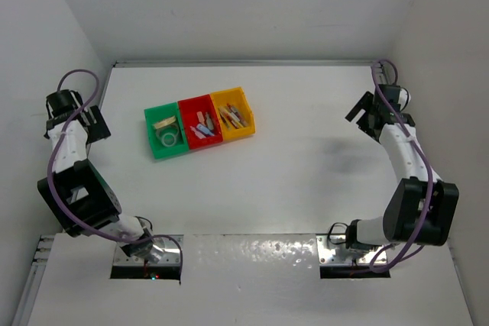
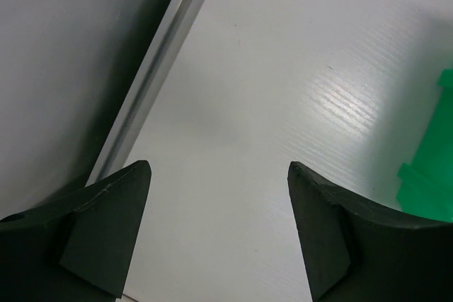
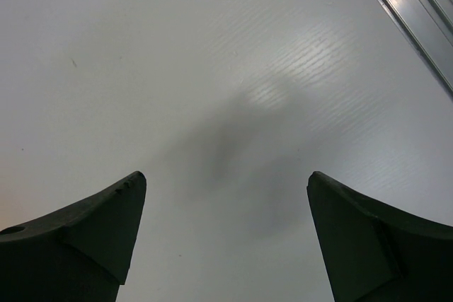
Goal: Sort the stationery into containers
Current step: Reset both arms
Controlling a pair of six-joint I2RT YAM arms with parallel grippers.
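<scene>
Item: stationery, all lying inside the three joined containers (image 1: 200, 124) on the table's (image 1: 306, 181) far-left quarter.
- Tape rolls (image 1: 167, 137) in green, short sticks (image 1: 203, 126) in red, pens (image 1: 232, 116) in yellow.
- Likely light, rigid and smooth; pinch across the middle.
- Left gripper (image 2: 219, 175) and right gripper (image 3: 226, 182): fingers apart, empty, near the side edges.
- Surface white with a faint sheen, enclosed by white walls (image 1: 229, 5).

White table (image 1: 306, 181): green bin (image 1: 170, 153), red bin (image 1: 208, 143), yellow bin (image 1: 241, 133) in skewed row, apparently joined, left of centre.
</scene>
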